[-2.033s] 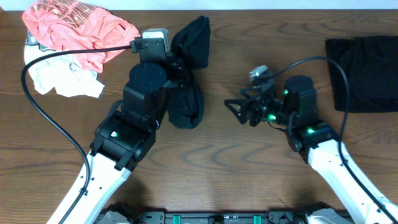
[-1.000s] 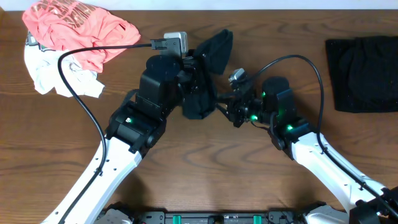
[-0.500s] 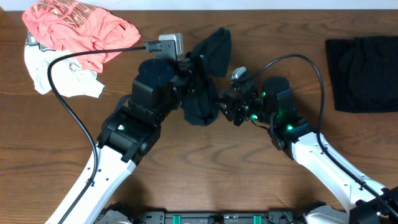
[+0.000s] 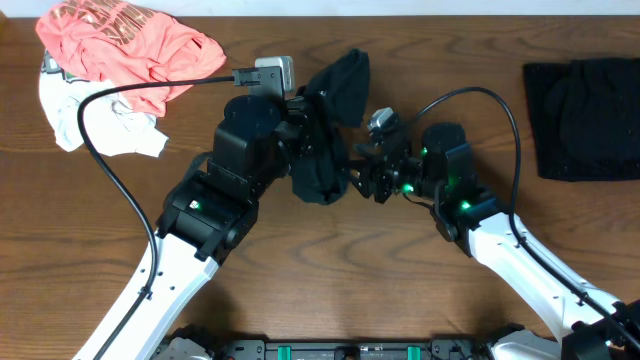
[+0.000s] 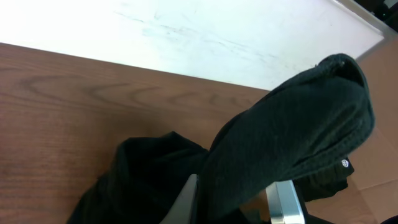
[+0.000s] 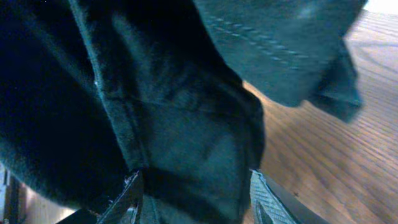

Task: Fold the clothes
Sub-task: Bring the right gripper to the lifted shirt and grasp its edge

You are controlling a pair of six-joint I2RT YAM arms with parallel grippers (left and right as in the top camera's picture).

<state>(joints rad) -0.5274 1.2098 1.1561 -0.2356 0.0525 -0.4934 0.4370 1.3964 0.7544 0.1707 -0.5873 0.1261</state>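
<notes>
Carried the black garment (image 4: 322,172) rightward over the wooden table (image 4: 330,280) with the left gripper (image 5: 235,204), and brought the right gripper (image 6: 196,200) in from well apart to right against the hanging cloth. Holds the garment bunched and lifted near mid-table, pinched tight on the left side, with one end flopped up toward the far edge and the remainder drooping in a lump. Shows the right fingers spread, with a thick seamed fold between them and not yet pressed on it. Reads as a second grab, meant to stretch the garment out between two holds. Best to close on a single edge or hem, not the whole wad, so aim for the stitched seam seen in the right wrist view. Then draw apart slowly and level, with a firm left pinch. Avoid trapping several layers, likely to twist the cloth. Leaves the folded black garments (image 4: 585,110) at the right end, and the coral-pink shirt (image 4: 130,45) and white garment (image 4: 95,125) at the left end, well apart.
</notes>
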